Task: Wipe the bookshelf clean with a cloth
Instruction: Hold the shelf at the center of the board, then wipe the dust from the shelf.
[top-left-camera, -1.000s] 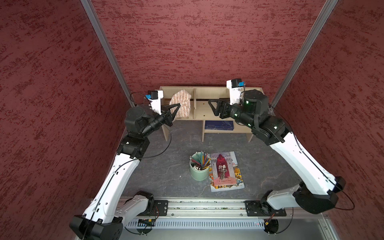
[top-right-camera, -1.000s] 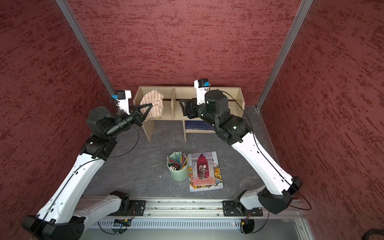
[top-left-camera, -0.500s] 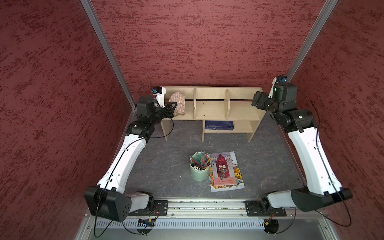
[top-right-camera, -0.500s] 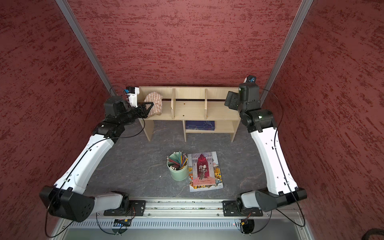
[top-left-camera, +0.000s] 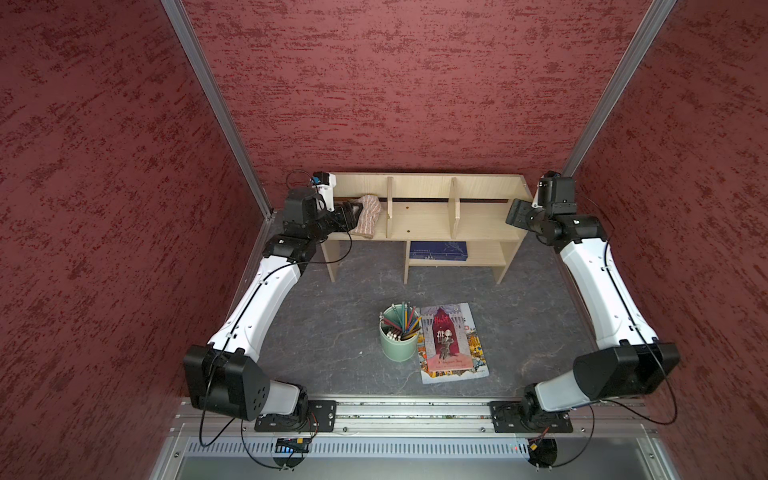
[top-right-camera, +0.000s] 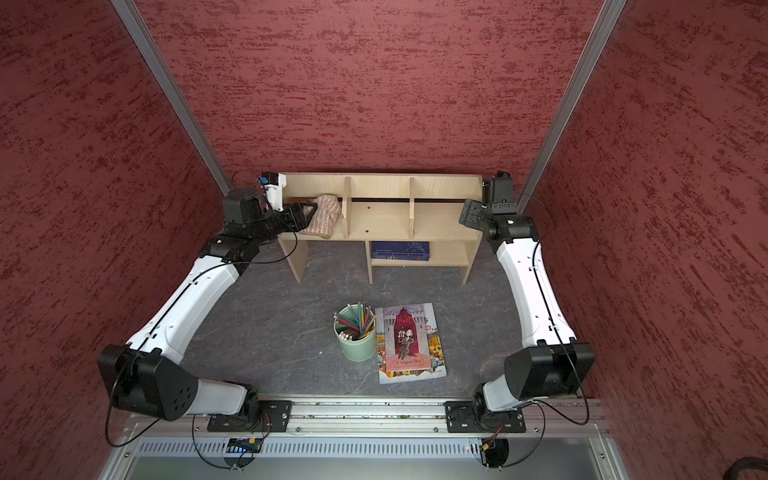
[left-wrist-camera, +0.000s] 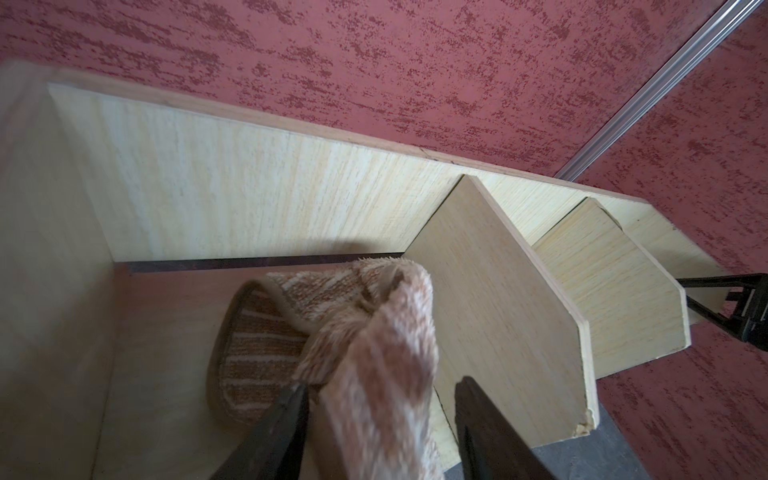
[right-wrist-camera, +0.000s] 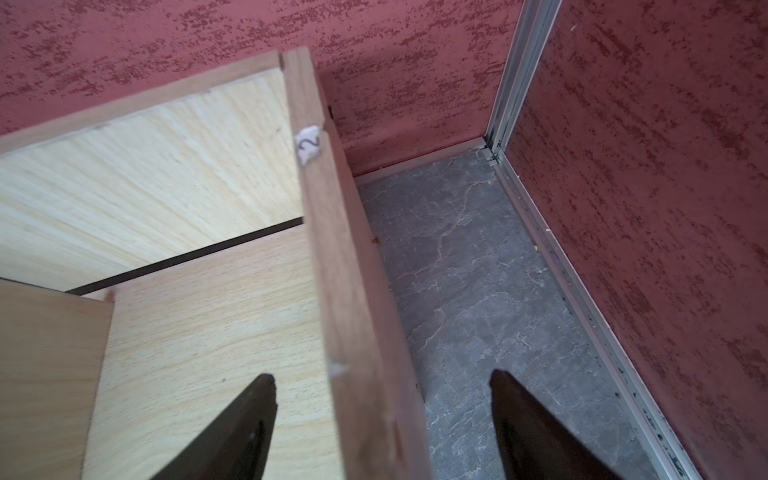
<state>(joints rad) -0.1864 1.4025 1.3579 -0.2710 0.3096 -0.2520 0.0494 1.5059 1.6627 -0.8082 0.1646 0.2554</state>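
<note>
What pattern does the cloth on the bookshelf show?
Beige and brown with thin pale stripes; the cloth shows best in the left wrist view.

Left arm (top-left-camera: 257, 307) & right arm (top-left-camera: 598, 291) wear white shells, black joint housings (top-left-camera: 224, 386), thin black cables (top-left-camera: 202, 419) looped alongside. Black base plates (top-left-camera: 322, 415) w/ silver screws sit on aluminium rail (top-left-camera: 415, 417). Left wrist: white cam mount (top-left-camera: 327, 193), blue tab. Left gripper (left-wrist-camera: 382, 384): dark tapered fingers.

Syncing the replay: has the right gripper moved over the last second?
Yes. The right gripper went from the middle of the bookshelf to its end panel on the robot's right, jaws open astride that panel.
</note>
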